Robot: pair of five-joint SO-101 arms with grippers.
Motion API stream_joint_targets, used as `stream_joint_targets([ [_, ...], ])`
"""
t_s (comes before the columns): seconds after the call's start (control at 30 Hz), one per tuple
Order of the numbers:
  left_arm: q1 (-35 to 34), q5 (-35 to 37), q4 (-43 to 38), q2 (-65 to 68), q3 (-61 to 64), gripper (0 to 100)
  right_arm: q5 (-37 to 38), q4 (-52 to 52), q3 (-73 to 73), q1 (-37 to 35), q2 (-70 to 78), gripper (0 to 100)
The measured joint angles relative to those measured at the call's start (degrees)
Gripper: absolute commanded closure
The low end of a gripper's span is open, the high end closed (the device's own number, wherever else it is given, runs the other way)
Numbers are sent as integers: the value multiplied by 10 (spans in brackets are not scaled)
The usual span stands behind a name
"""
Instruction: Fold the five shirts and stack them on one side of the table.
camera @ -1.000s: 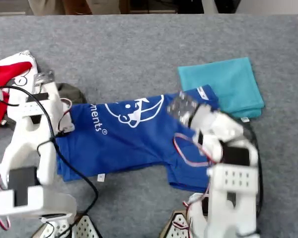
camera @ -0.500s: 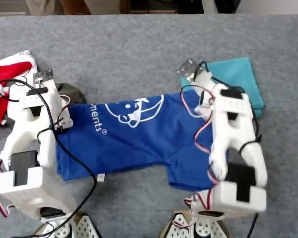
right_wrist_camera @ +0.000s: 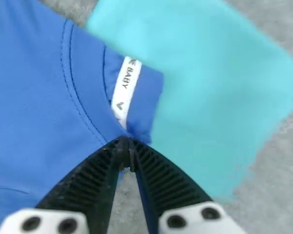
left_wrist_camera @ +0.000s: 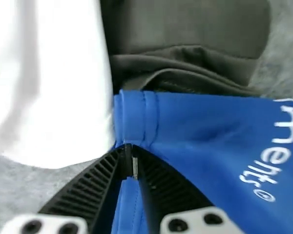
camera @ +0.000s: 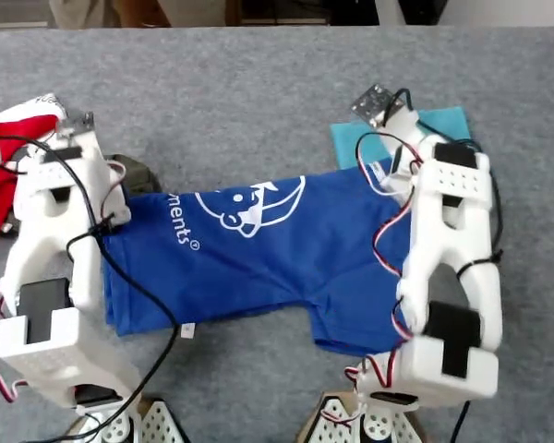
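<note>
A blue shirt (camera: 258,254) with white print lies spread across the middle of the table. My left gripper (camera: 114,221) is at its left edge, shut on the blue hem (left_wrist_camera: 136,122), with the gripper (left_wrist_camera: 132,163) pinching the fabric. My right gripper (camera: 392,175) is at the shirt's right edge, shut on the collar by the white label (right_wrist_camera: 124,87); its jaws (right_wrist_camera: 129,146) meet over the blue cloth (right_wrist_camera: 44,107). A folded teal shirt (camera: 448,125) lies just beyond, partly hidden by the right arm, and appears as the teal shirt (right_wrist_camera: 210,83) beside the collar.
A dark olive shirt (camera: 137,173) lies bunched behind the blue shirt's left end, seen as the dark shirt (left_wrist_camera: 185,44). Red and white shirts (camera: 14,138) are heaped at the far left; white cloth (left_wrist_camera: 49,83) lies beside my left gripper. Bare grey table (camera: 240,101) stretches behind.
The right arm has stretched out from over the shirt's right part to the collar beside the teal shirt. The left arm shifted slightly toward the back.
</note>
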Motion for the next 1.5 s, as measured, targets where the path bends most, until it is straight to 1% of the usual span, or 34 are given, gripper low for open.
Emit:
stream_joint_targets([
  [0.07, -11, -1, 48, 0, -61, 982, 0, 18, -7, 0, -34, 997],
  [0.13, -21, -1, 76, 0, -127, 982, 1, 35, -7, 0, -71, 997],
  [0.2, -26, 8, 72, 9, -193, 982, 9, 48, -7, 0, -99, 997],
  [0.23, -25, 19, 58, 21, -219, 982, 9, 53, -7, -3, -113, 997],
  [0.3, -6, 29, 32, 61, -257, 982, 9, 55, -7, -12, -128, 997],
  [0.37, 27, 28, 28, 116, -293, 982, 8, 55, -7, -25, -131, 997],
  [0.43, 57, 27, 32, 186, -333, 982, -2, 57, -7, -34, -131, 997],
  [0.5, 63, 27, 60, 264, -388, 982, -4, 58, -7, -36, -131, 997],
  [0.6, 46, 27, 143, 384, -510, 982, -4, 58, -2, -36, -131, 996],
  [0.73, -4, 28, 273, 520, -731, 982, -4, 58, 0, -26, -131, 996],
  [0.8, -45, 25, 297, 577, -841, 982, -4, 58, 0, -23, -131, 996],
  [0.87, -88, 6, 302, 606, -923, 982, 1, 58, 0, -23, -131, 996],
  [1.0, -174, -50, 305, 612, -965, 982, 2, 58, 0, -23, -131, 996],
  [1.07, -201, -69, 305, 613, -965, 982, 2, 58, 0, -23, -131, 996],
  [1.17, -233, -78, 305, 613, -970, 982, 2, 58, 0, -23, -131, 996],
  [1.3, -260, -81, 305, 613, -994, 982, 2, 58, 0, -23, -131, 996],
  [1.4, -267, -81, 305, 613, -1015, 982, 2, 58, 0, -23, -131, 996],
  [1.5, -267, -55, 305, 613, -1024, 982, 5, 58, 0, -23, -131, 996],
])
